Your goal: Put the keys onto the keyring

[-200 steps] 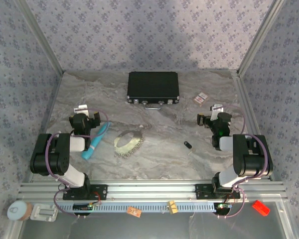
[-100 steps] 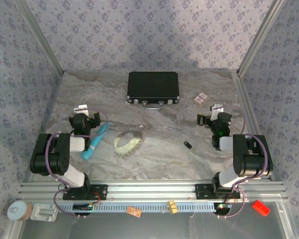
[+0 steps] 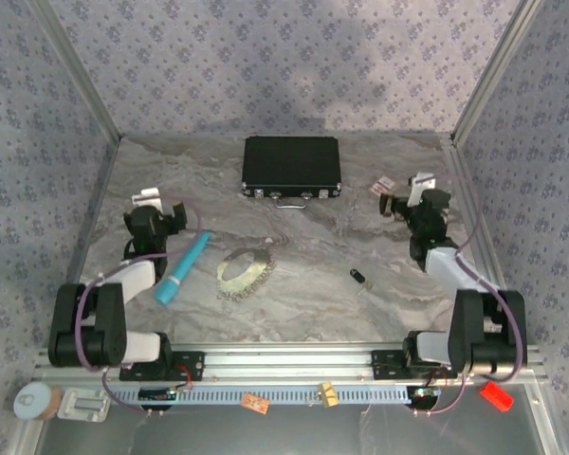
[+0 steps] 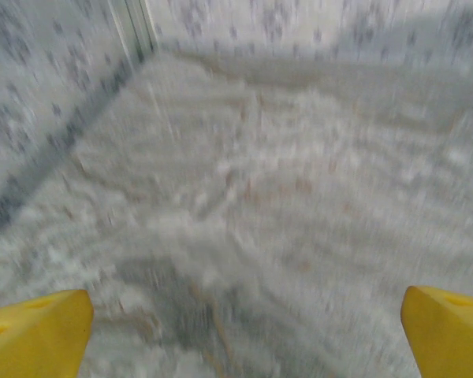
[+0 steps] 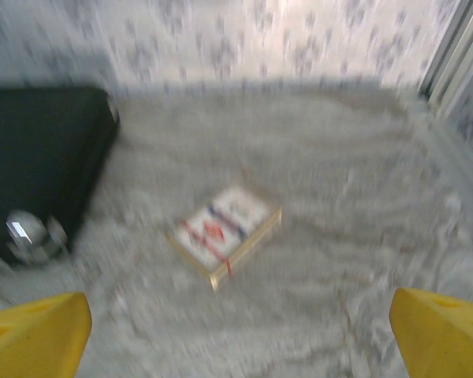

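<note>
The keyring (image 3: 244, 270), a pale silvery oval loop with a fringe of small metal pieces, lies flat in the middle of the marble table. To its right the keys (image 3: 358, 277), one small black oblong piece, lie alone. My left gripper (image 3: 161, 212) hangs at the far left, well back from the loop. In the left wrist view it (image 4: 248, 331) is open over bare, blurred marble. My right gripper (image 3: 404, 201) is at the right, behind the keys, and it (image 5: 236, 331) is open, with its yellow fingertips (image 5: 33, 327) wide apart.
A flat black case (image 3: 292, 168) sits at the back centre, its corner and latch (image 5: 31, 161) on the left of the right wrist view. A small card box (image 5: 225, 230) lies ahead of the right gripper. A turquoise stick (image 3: 182, 267) lies left of the keyring.
Both arms have lifted a little. The left gripper has moved up, the right gripper up and slightly back toward the card box. The keyring and keys have not moved.
</note>
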Controlling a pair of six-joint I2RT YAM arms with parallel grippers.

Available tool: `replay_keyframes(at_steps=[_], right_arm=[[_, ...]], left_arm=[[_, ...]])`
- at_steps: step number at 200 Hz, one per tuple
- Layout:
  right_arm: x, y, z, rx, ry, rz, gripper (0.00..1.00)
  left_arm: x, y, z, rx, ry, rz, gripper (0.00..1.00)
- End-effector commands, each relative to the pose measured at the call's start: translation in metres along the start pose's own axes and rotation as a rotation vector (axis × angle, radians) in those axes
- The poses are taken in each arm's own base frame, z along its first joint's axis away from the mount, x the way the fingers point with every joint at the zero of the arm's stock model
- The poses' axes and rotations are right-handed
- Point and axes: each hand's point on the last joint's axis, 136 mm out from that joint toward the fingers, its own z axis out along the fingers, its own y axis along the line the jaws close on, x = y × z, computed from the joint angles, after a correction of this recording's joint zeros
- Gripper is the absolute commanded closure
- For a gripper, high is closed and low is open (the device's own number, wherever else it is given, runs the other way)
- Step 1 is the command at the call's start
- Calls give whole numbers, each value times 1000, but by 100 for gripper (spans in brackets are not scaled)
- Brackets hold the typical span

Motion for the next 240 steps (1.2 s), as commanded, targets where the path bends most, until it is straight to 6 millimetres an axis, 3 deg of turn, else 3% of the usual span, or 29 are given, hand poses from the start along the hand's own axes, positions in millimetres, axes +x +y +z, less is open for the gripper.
replay_keyframes(at_steps=[1, 32, 54, 70, 98, 142, 166, 197, 240], right_arm=[[6, 4, -18, 1, 90, 144, 1], [23, 22, -39, -40, 190, 281, 3], [44, 55, -53, -118, 295, 262, 6], [60, 82, -64, -165, 364, 218, 7], [90, 126, -79, -233, 497, 153, 12], [126, 193, -90, -342, 657, -47, 18], [139, 226, -88, -392, 729, -151, 21], [141, 265, -85, -458, 733, -204, 21], [140, 283, -79, -487, 725, -181, 22]], left_arm=[[-15, 2, -14, 1, 34, -79, 0], [-16, -17, -33, 114, 134, -215, 0], [-18, -49, -45, 276, 198, -356, 0], [-13, -73, -55, 340, 267, -360, 0], [11, -110, -73, 397, 398, -313, 0], [56, -144, -98, 419, 542, -308, 1], [83, -135, -111, 337, 648, -341, 3], [123, -112, -145, 217, 796, -401, 13], [153, -93, -191, 144, 856, -405, 28]])
